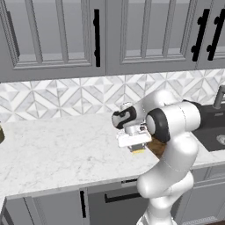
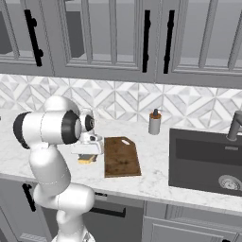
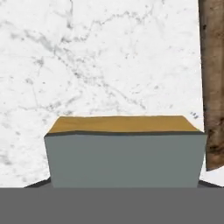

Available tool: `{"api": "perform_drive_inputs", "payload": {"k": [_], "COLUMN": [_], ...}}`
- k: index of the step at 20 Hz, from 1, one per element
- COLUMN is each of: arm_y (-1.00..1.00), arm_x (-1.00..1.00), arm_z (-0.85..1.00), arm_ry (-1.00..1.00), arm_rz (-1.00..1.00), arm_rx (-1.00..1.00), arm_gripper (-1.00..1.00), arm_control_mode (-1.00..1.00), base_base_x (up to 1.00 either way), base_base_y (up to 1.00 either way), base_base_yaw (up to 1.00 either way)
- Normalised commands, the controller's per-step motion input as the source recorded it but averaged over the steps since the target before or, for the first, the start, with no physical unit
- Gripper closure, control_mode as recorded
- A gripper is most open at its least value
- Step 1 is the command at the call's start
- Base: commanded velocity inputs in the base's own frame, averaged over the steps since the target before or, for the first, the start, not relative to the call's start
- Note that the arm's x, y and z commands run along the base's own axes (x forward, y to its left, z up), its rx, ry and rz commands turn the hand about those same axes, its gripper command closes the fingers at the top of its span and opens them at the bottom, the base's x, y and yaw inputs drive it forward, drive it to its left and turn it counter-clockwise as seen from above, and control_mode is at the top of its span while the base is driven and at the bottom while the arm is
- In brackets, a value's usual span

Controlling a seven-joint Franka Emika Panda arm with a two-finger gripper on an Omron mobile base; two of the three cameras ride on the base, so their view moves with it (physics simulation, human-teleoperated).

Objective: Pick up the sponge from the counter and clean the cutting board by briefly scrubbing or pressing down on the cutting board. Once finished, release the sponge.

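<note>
The sponge [image 3: 124, 157], grey-green on top with a yellow base, is held between my fingertips above the white marble counter [image 3: 109, 57]. My gripper [image 3: 122, 186] reaches straight down over it, and its dark tips press against both ends of the block. From the base cameras the sponge [image 2: 87, 159] peeks out under the hand [image 2: 88, 153], just left of the dark brown cutting board [image 2: 122, 157]. The sponge [image 1: 139, 150] shows as a yellow sliver below the gripper [image 1: 137, 147]. The board's edge [image 3: 213, 87] runs down the right side of the hand view.
A dark sink basin [image 2: 203, 160] with a faucet [image 2: 234, 125] sits right of the board. A grey soap dispenser [image 2: 154, 123] stands by the backsplash behind the board. The counter's front edge [image 2: 142, 194] runs just in front of the sponge. Marble stretches open to the left [image 1: 57, 149].
</note>
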Motion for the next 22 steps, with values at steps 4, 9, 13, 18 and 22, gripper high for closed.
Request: {"api": "perform_drive_inputs", "payload": {"k": [4,9,13,18,22], "arm_y": [0.42,0.03,0.00,0.00,-0.13], "arm_x": [0.20,0.02,-0.01,-0.01,-0.32], "arm_z": [-0.34,0.13,0.33,0.40,0.81], "arm_ry": [-0.14,-0.29,-0.32,-0.33,-0.41], "arm_rz": [0.00,0.00,0.01,0.01,0.00], "arm_rx": [0.06,0.14,0.15,0.15,0.16], "arm_gripper": [1.00,-1.00,-1.00,-1.00,-1.00], "arm_control_mode": [-1.00,-1.00,-1.00,-1.00,-1.00], "base_base_x": [0.00,0.00,0.00,0.00,0.00], "base_base_y": [0.00,0.00,0.00,0.00,0.00], "base_base_yaw": [0.00,0.00,0.00,0.00,0.00]}}
